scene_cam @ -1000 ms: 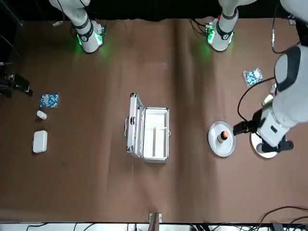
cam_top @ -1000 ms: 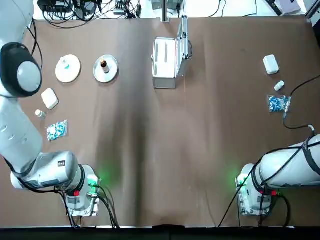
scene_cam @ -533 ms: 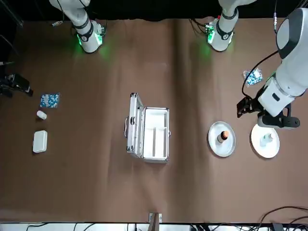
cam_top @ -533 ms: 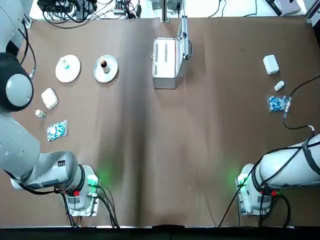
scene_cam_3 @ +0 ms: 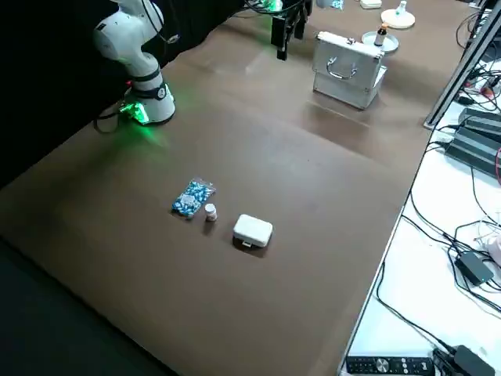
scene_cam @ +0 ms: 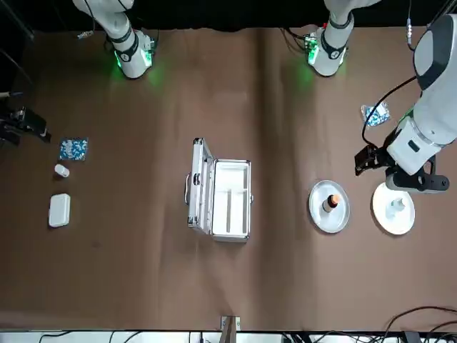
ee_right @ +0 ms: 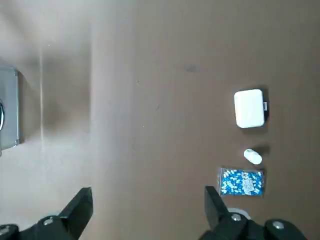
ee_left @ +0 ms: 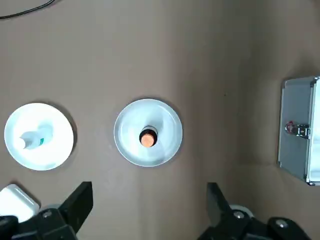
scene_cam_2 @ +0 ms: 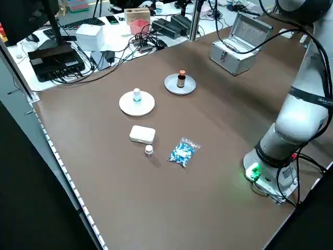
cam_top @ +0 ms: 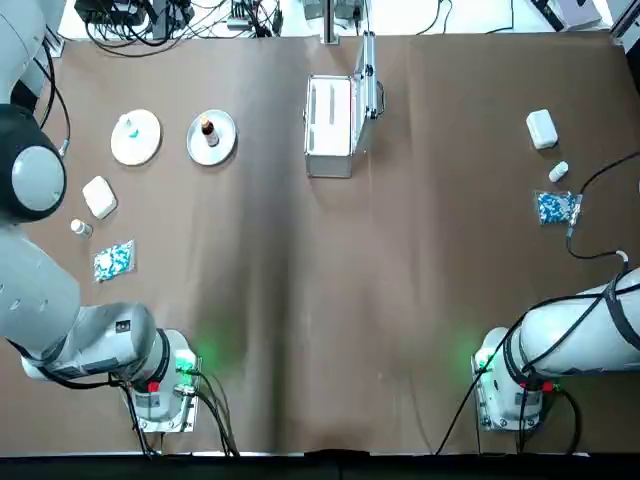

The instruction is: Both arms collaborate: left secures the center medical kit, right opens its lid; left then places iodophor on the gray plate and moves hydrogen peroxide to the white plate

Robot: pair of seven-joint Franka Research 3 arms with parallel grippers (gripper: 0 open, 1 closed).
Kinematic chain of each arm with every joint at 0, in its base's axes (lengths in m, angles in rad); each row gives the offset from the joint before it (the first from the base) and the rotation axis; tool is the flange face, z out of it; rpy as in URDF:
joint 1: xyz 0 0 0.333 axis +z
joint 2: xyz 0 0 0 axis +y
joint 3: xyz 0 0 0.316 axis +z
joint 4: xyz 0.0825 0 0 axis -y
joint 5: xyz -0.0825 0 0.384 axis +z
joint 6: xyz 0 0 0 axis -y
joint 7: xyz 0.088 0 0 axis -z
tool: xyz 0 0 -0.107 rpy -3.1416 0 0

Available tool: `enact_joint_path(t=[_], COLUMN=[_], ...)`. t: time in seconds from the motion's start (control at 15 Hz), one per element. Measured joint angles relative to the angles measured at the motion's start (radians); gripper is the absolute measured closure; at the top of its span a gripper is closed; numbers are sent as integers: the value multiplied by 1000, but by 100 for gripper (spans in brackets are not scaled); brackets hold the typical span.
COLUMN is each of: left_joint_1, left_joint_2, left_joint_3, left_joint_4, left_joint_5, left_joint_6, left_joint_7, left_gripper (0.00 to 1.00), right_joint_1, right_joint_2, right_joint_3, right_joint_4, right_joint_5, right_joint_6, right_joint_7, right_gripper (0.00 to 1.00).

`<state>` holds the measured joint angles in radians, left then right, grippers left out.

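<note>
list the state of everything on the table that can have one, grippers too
medical kit: open, lid raised upright
iodophor: upright on the gray plate, capped
hydrogen peroxide: upright on the white plate, capped
left gripper: open, empty, above the plates
right gripper: open, empty, off to the side of the kit
small white bottle: standing upright

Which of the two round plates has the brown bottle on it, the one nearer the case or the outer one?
The gray plate, the rimmed one nearer the open case, holds the brown iodophor. The flat white plate farther out carries the white-capped hydrogen peroxide.
</note>
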<state>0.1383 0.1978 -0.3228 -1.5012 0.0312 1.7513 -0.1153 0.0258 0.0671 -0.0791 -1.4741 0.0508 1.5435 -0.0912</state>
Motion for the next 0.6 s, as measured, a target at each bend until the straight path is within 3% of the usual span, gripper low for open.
enact_joint_path(t=[0.6], left_joint_1=[6], left_joint_2=[0], left_joint_3=[-5], left_joint_4=[3], left_joint_5=[0], left_joint_6=[-3], left_joint_7=[-39], left_gripper=[0], right_joint_1=[31], right_joint_2=[0], right_joint_3=[2], right_joint_4=[-2], right_joint_5=[-2], right_joint_6=[-3], right_joint_7=[0], right_gripper=[1])
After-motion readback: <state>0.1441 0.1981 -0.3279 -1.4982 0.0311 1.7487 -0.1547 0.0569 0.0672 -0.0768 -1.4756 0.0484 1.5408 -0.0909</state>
